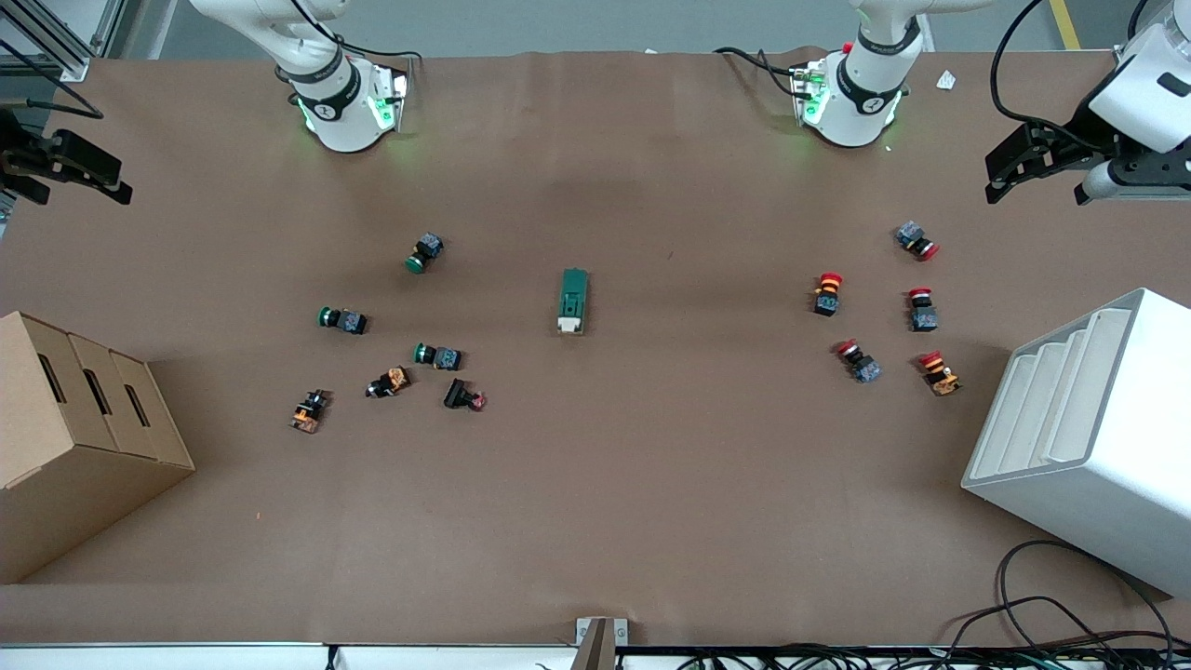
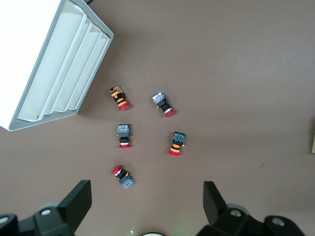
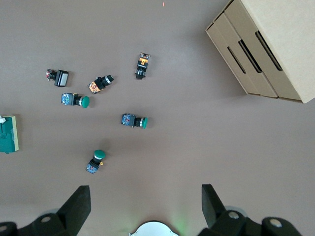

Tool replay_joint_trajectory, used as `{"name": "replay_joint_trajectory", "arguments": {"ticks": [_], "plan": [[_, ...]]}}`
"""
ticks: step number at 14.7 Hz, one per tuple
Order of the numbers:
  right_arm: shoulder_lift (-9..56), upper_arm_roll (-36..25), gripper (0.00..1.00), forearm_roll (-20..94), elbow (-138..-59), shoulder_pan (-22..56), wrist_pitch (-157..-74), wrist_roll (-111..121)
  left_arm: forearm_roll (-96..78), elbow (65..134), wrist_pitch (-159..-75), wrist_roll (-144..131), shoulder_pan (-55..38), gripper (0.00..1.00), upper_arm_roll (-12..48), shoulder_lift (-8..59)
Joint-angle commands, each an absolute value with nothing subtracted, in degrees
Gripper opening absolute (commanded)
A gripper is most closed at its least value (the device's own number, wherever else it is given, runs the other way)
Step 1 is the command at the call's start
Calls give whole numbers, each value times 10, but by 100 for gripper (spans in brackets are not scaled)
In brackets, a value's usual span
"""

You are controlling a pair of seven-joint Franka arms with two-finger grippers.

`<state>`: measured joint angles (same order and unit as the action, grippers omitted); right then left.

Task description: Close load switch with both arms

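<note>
The load switch (image 1: 573, 301), a dark-green block with a white tab at its end nearer the front camera, lies flat in the middle of the table. It also shows at the edge of the right wrist view (image 3: 9, 133). My left gripper (image 1: 1010, 172) is open and empty, up in the air over the left arm's end of the table; its wrist view (image 2: 146, 194) looks down on red-capped buttons. My right gripper (image 1: 93, 177) is open and empty, up over the right arm's end of the table (image 3: 145, 196). Both are far from the switch.
Several green-capped and orange push buttons (image 1: 425, 253) lie toward the right arm's end, several red-capped ones (image 1: 826, 293) toward the left arm's end. A cardboard box (image 1: 74, 437) and a white slotted bin (image 1: 1089, 437) stand at the table's two ends.
</note>
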<state>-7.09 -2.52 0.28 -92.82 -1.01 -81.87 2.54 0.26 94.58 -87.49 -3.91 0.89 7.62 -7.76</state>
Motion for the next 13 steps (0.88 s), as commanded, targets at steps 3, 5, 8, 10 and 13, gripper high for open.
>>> {"name": "replay_joint_trajectory", "arguments": {"ticks": [3,5,8,10,13], "plan": [[-104,-10,100,-7,-951,-25,-817,18,-9,937,-877,-25,11,100,74,-77],[-103,-12,100,-3,-951,-25,-819,18,-11,937,-877,-25,11,100,74,-77],[-101,-13,100,1,-947,-25,-820,17,-12,936,-879,-23,11,100,74,-76],[-101,-15,100,17,-946,-27,-817,15,-29,936,-880,-23,11,100,74,-75],[-101,-15,100,22,-947,-33,-814,16,-35,935,-881,-24,10,100,74,-74]]}}
